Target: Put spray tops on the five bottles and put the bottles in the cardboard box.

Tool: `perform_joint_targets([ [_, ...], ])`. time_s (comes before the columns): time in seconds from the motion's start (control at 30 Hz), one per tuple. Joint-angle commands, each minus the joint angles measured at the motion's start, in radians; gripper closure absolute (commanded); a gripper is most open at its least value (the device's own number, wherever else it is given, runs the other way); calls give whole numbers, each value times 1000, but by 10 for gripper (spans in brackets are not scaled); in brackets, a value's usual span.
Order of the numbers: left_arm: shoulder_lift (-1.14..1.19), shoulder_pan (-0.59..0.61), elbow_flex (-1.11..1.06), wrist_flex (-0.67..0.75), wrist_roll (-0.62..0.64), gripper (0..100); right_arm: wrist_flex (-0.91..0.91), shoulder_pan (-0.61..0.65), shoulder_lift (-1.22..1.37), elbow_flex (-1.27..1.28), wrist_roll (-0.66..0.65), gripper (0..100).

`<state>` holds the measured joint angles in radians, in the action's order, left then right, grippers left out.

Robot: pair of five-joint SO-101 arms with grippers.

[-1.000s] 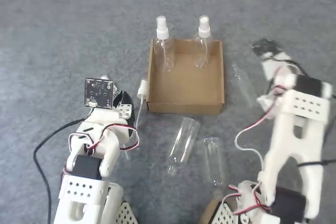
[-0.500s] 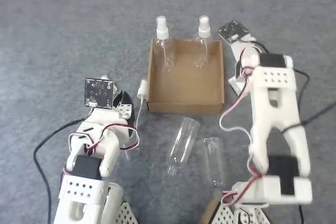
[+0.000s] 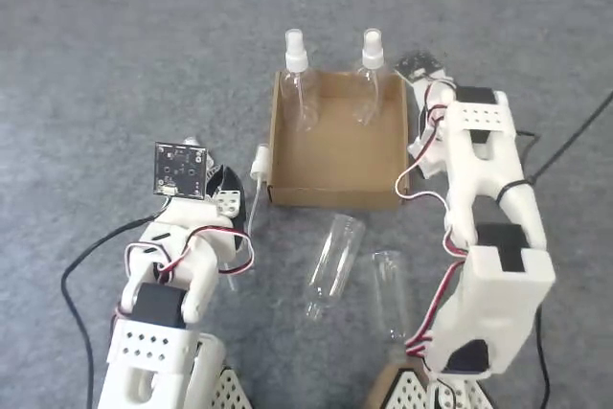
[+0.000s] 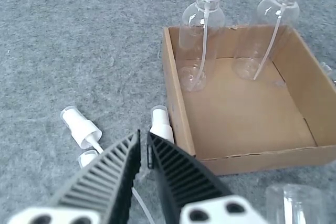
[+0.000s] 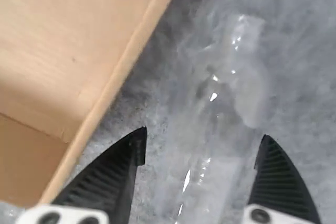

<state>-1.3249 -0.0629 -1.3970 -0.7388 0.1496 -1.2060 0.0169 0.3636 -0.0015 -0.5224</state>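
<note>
My right gripper (image 5: 202,137) stands wide open with nothing in its grip. The capless clear bottle (image 5: 231,93) lies on the grey carpet (image 5: 304,24) between my two fingers, just beside the cardboard box (image 5: 79,35) wall. My left gripper (image 4: 143,137) is all but closed and empty, above a loose spray top (image 4: 160,124) beside the box.

Here's the cardboard box (image 3: 337,196), sitting in the middle.
Two bottles (image 3: 299,88) stand inside at its far wall, two more lie in front, spray tops (image 4: 160,125) left.

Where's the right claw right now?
The right claw hangs open over a clear bottle lying on the carpet, just right of the cardboard box in the high view.
</note>
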Motion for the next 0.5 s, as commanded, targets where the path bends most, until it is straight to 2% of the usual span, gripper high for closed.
perform_joint_targets([
  [0.0, -25, 5, 10, 15, 9, 988, 13, -50, 4, -63, 43, 727],
  [0.17, -25, 5, 10, 15, 9, 988, 4, -110, 16, -43, 49, 840],
  [0.47, -18, 5, 8, 15, 9, 988, 4, -278, 5, 74, 11, 968],
])
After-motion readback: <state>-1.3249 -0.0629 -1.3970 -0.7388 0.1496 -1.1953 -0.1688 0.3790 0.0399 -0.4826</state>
